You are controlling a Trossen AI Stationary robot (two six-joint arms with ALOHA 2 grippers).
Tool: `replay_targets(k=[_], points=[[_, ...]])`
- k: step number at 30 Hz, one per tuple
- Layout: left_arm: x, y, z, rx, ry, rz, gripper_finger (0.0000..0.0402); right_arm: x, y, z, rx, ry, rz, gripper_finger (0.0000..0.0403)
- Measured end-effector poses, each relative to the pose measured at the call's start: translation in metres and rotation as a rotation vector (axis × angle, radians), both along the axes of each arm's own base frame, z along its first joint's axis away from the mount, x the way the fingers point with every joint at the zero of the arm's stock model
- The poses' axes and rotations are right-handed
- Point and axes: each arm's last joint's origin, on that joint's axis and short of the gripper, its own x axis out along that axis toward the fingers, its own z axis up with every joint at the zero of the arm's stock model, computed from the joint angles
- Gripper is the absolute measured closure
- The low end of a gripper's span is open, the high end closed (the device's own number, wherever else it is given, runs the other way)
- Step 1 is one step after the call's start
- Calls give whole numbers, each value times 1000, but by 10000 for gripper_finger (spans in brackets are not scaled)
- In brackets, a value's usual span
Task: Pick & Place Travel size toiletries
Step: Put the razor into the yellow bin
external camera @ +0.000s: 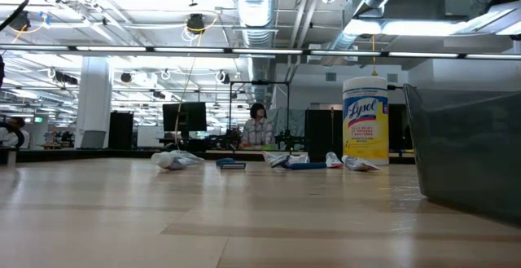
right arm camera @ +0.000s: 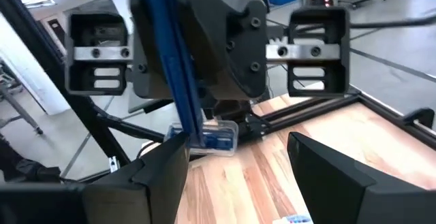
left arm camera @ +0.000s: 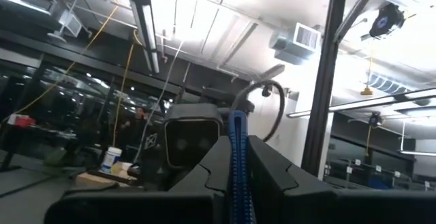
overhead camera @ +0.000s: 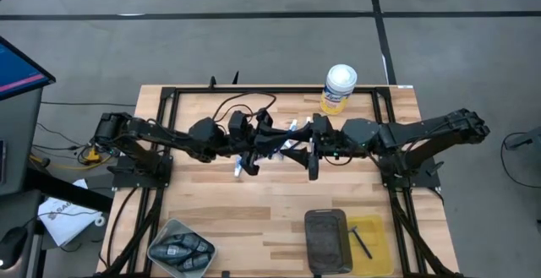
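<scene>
Both arms meet above the table's middle. My left gripper (overhead camera: 277,140) is shut on a slim dark blue razor (right arm camera: 178,74), held high over the wood. My right gripper (right arm camera: 238,173) stands open facing it; the razor's head (right arm camera: 212,139) hangs just beyond its fingers, and I cannot tell whether they touch. Other travel size toiletries, small white tubes and blue pieces (external camera: 293,162), lie on the table under the arms (overhead camera: 292,128). One white tube (overhead camera: 239,169) lies a little nearer. Neither gripper shows in the low view. My left gripper pinches the razor's ribbed blue handle (left arm camera: 237,166) between its two shut fingers. The handle runs along the fingers and sticks out past their tips. The razor is lifted clear of the table and stands steeply, its head lowest.
A yellow canister with a white lid (overhead camera: 340,88) stands at the far edge. A dark grey bin (overhead camera: 328,240) and a yellow tray (overhead camera: 379,246) holding a razor sit at the near right. At the near left is a bin of dark pieces (overhead camera: 180,249). A person sits far behind the table (external camera: 259,125).
</scene>
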Motion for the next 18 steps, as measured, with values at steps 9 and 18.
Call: replay_targets(k=[9, 18], points=[[2, -2, -3, 17, 30, -48, 382, -2, -1, 4, -35, -17, 39, 163], [4, -8, -8, 27, 91, -104, 382, -48, -2, 7, 100, 162, 57, 163]])
